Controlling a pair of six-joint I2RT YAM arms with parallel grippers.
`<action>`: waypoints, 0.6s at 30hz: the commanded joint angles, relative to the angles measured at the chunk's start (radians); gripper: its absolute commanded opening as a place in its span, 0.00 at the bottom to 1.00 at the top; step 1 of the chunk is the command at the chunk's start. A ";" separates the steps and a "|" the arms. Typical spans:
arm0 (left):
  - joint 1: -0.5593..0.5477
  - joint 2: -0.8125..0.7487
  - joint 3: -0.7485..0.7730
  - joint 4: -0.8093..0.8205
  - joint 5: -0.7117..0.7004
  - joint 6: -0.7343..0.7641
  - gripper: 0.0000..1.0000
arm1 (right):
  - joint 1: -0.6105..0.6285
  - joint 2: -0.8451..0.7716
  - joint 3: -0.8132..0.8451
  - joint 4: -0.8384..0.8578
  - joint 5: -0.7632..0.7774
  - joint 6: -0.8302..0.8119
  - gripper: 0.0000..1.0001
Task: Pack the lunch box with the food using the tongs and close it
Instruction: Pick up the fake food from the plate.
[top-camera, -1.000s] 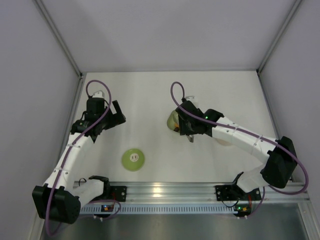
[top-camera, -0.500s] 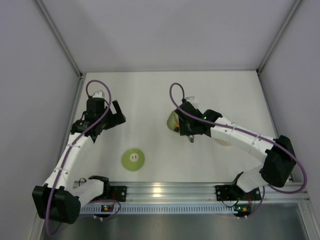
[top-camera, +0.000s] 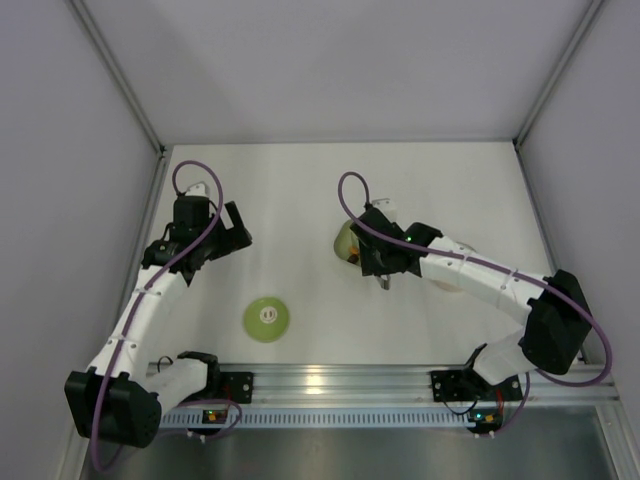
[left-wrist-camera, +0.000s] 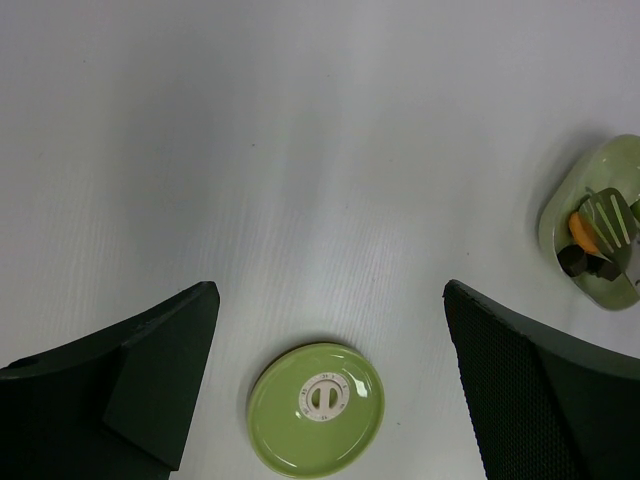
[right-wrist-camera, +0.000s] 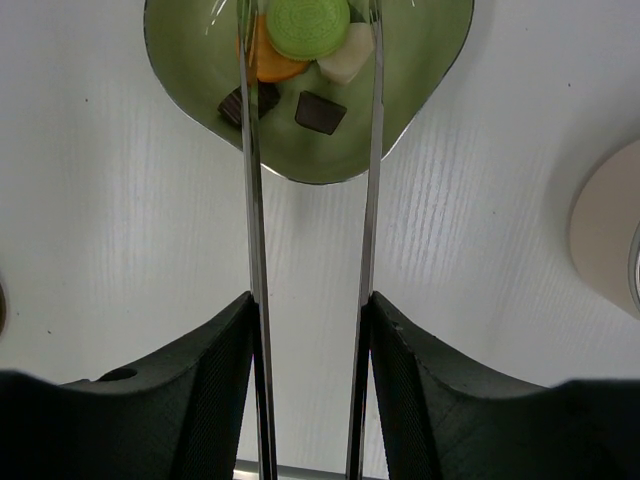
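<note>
My right gripper (right-wrist-camera: 310, 300) is shut on the tongs (right-wrist-camera: 252, 200), one finger pressed on each slim silver arm. The arms reach forward over a light-green dish (right-wrist-camera: 420, 60) of food: an orange chunk (right-wrist-camera: 270, 62), a whitish one (right-wrist-camera: 345, 60), dark brown squares (right-wrist-camera: 320, 112) and a green round slice (right-wrist-camera: 307, 25) lying between the arms. The tong tips run off the top of the right wrist view. The beige lunch box (right-wrist-camera: 610, 240) stands to the right, mostly under my right arm (top-camera: 470, 268). Its green lid (left-wrist-camera: 316, 408) lies below my open left gripper (left-wrist-camera: 330, 290).
In the top view the dish (top-camera: 344, 240) sits mid-table and the lid (top-camera: 266, 320) near the front rail (top-camera: 330, 380). The left arm (top-camera: 150, 290) keeps to the left wall. Walls enclose the table on three sides.
The right wrist has shifted very slightly over the dish. The left arm has not moved.
</note>
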 joint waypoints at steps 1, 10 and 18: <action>-0.005 0.001 -0.001 0.046 0.011 0.005 0.99 | -0.010 0.007 0.006 0.069 0.000 0.008 0.47; -0.005 -0.002 -0.001 0.048 0.011 0.005 0.99 | -0.010 0.020 0.007 0.080 -0.011 0.002 0.41; -0.005 -0.002 -0.001 0.048 0.011 0.005 0.99 | -0.010 0.007 0.014 0.072 -0.009 0.002 0.26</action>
